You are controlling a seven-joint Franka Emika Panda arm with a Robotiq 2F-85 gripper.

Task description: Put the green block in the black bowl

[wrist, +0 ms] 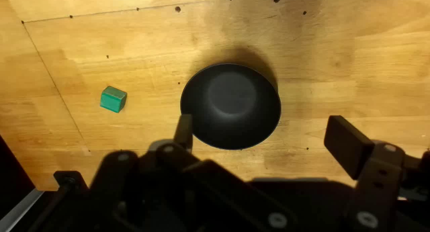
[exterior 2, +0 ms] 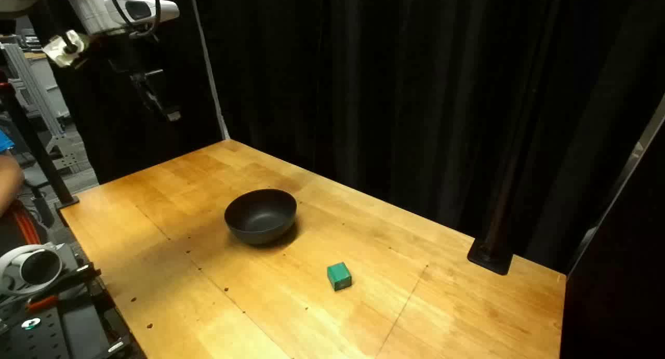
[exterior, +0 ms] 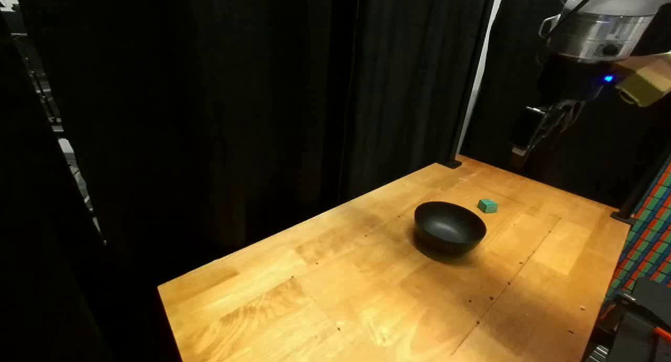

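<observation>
The green block (wrist: 113, 99) sits on the wooden table (wrist: 147, 71), near the black bowl (wrist: 231, 133) but not touching it. The gripper (wrist: 263, 133) is spread wide and holds nothing. The block looks light and hard (maybe wood), so it likely won't squash or break. Best to pinch two flat, facing sides, right in the middle.

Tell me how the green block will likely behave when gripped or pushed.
The green block probably won't squash: its edges look crisp. Its flat faces suggest sliding rather than rolling. Being much smaller than the black bowl, it may be light.
</observation>
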